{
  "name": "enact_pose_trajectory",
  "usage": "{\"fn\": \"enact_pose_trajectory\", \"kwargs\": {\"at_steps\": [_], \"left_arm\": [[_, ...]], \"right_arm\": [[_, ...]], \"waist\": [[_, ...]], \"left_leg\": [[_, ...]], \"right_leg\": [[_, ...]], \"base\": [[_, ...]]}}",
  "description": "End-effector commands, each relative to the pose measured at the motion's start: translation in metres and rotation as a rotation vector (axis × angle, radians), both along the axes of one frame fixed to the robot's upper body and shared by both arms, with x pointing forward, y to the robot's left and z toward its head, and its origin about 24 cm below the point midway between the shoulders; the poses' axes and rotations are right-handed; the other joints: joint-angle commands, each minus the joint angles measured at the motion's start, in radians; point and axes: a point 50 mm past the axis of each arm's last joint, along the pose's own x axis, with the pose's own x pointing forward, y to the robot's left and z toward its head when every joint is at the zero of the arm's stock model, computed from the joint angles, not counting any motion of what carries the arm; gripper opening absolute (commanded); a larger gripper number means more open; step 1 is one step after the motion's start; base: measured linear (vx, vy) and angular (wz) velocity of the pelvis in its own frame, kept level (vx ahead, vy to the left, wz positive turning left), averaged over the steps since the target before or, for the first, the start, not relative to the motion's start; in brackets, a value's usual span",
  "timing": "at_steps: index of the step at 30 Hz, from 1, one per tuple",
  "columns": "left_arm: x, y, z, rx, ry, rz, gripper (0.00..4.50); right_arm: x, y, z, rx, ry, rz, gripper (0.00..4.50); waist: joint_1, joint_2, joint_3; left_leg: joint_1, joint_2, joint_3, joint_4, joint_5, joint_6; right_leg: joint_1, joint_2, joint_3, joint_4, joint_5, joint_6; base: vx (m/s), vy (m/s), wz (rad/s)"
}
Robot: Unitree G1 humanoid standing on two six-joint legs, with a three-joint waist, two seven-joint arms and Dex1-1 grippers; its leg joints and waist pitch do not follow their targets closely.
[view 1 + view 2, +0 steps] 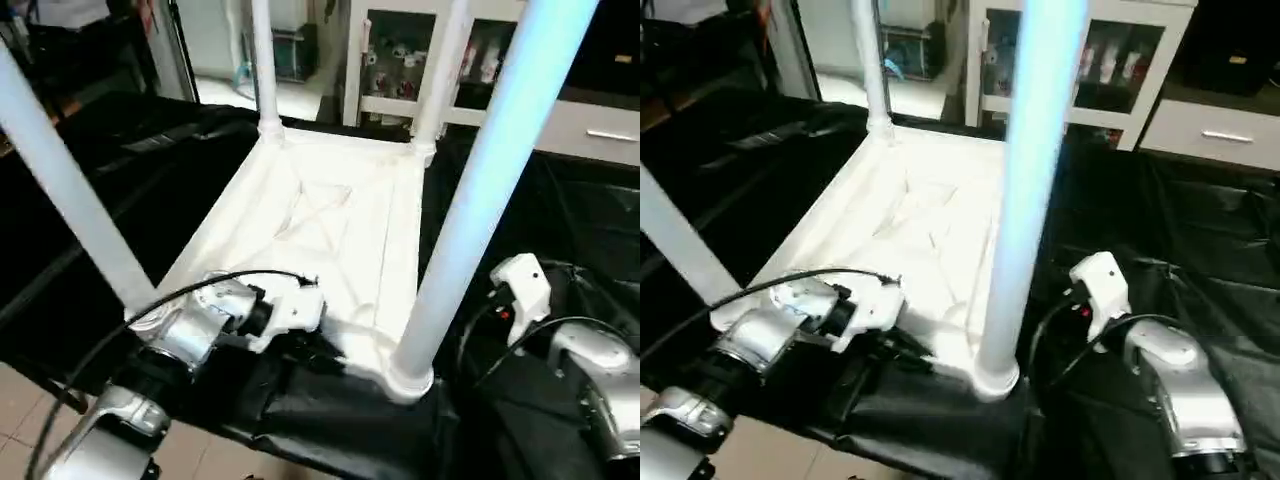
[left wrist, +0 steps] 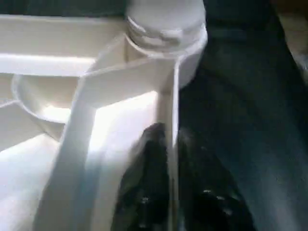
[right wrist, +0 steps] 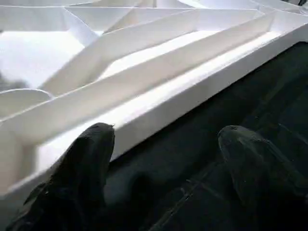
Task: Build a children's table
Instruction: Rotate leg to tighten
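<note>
Black cloth-covered bench [image 1: 330, 420] under the upturned white table top [image 1: 330, 215].

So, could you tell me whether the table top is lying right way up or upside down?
Upside down: the table top lies on the black cloth with its ribbed underside facing up, and the legs rise from its corner sockets.

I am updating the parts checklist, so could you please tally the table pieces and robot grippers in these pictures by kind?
Table top: 1
Table legs, upright at the corners: 4
Grippers, left gripper and right gripper: 2
Total: 7
</note>
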Motion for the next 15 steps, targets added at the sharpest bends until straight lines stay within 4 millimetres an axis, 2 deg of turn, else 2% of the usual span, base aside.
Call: {"fn": "enact_pose_trajectory", "kwargs": {"at_steps": [1,3,5,6,8,9,10,11,12,13,14,15], "left_arm": [[-0.001,0.004,0.0,-0.012,0.018,0.027,0.98],[-0.002,0.005,0.004,-0.033,0.005,0.017,1.0],[-0.003,0.006,0.008,-0.061,-0.01,0.01,1.17],[-0.003,0.011,0.015,-0.084,-0.038,0.007,1.32],[-0.003,0.013,0.019,-0.096,-0.07,0.01,1.41],[-0.001,0.016,0.026,-0.137,-0.106,0.052,1.42],[0.004,0.023,0.04,-0.215,-0.159,0.164,1.49],[0.006,0.026,0.045,-0.247,-0.176,0.219,1.63],[0.006,0.026,0.045,-0.247,-0.176,0.219,1.77],[0.011,0.033,0.05,-0.268,-0.192,0.333,1.84],[0.013,0.037,0.052,-0.281,-0.203,0.407,1.88],[0.017,0.043,0.055,-0.33,-0.237,0.554,1.97]], "right_arm": [[0.001,0.001,0.004,0.0,-0.015,0.001,3.76],[0.0,0.002,0.003,0.01,-0.014,0.002,3.76],[0.0,0.003,0.003,0.012,-0.016,0.001,3.76],[0.0,0.003,0.004,0.022,-0.022,-0.008,3.76],[0.0,0.003,0.005,0.025,-0.025,-0.016,3.76],[0.0,0.002,0.005,0.027,-0.032,-0.037,3.76],[0.001,-0.001,0.007,0.011,-0.056,-0.099,3.76],[0.002,-0.003,0.008,-0.002,-0.069,-0.132,3.76],[0.002,-0.003,0.008,-0.002,-0.069,-0.132,3.76],[0.006,-0.005,0.01,-0.006,-0.095,-0.209,3.76],[0.008,-0.007,0.011,-0.006,-0.109,-0.26,3.76],[0.011,-0.008,0.013,0.004,-0.124,-0.343,3.76]], "waist": [[-0.005,-0.018,-0.043],[-0.008,-0.023,-0.044],[-0.008,-0.024,-0.049],[-0.007,-0.024,-0.054],[-0.007,-0.023,-0.058],[-0.003,-0.022,-0.068],[-0.004,-0.022,-0.068],[-0.006,-0.018,-0.068],[-0.005,-0.019,-0.069],[-0.006,-0.015,-0.066],[-0.008,-0.014,-0.06],[-0.013,-0.006,-0.054]], "left_leg": [[-0.001,0.043,-0.018,-0.075,-0.222,0.03],[-0.001,0.043,-0.019,-0.077,-0.219,0.024],[-0.004,0.043,-0.019,-0.072,-0.173,0.033],[-0.004,0.042,-0.018,-0.065,-0.125,0.044],[-0.007,0.037,-0.015,-0.057,-0.067,0.065],[-0.012,0.033,-0.014,-0.041,0.034,0.105],[-0.016,0.031,-0.013,-0.035,0.057,0.12],[-0.024,0.031,-0.013,-0.029,0.079,0.132],[-0.025,0.031,-0.013,-0.027,0.078,0.133],[-0.024,0.03,-0.01,-0.026,0.05,0.139],[-0.026,0.034,-0.01,-0.033,-0.008,0.121],[-0.021,0.038,-0.011,-0.041,-0.079,0.089]], "right_leg": [[0.031,-0.059,0.042,-0.079,-0.32,-0.174],[0.03,-0.055,0.041,-0.075,-0.286,-0.173],[0.034,-0.055,0.042,-0.063,-0.19,-0.191],[0.036,-0.052,0.041,-0.051,-0.102,-0.209],[0.036,-0.046,0.04,-0.039,0.0,-0.23],[0.036,-0.041,0.039,-0.02,0.157,-0.26],[0.034,-0.039,0.039,-0.016,0.197,-0.269],[0.032,-0.039,0.038,-0.011,0.247,-0.285],[0.031,-0.04,0.038,-0.009,0.249,-0.291],[0.025,-0.037,0.036,-0.013,0.21,-0.294],[0.026,-0.04,0.035,-0.021,0.126,-0.288],[0.024,-0.039,0.034,-0.031,0.021,-0.273]], "base": [[0.0,0.0,0.0],[0.0,0.0,0.0],[0.0,0.0,0.0],[0.0,0.0,0.0],[0.0,0.0,0.0],[0.0,0.0,0.0],[0.0,0.0,0.0],[0.0,0.0,0.0],[0.0,0.0,0.0],[0.0,0.0,0.0],[0.0,0.0,0.0],[0.0,0.0,0.0]]}}
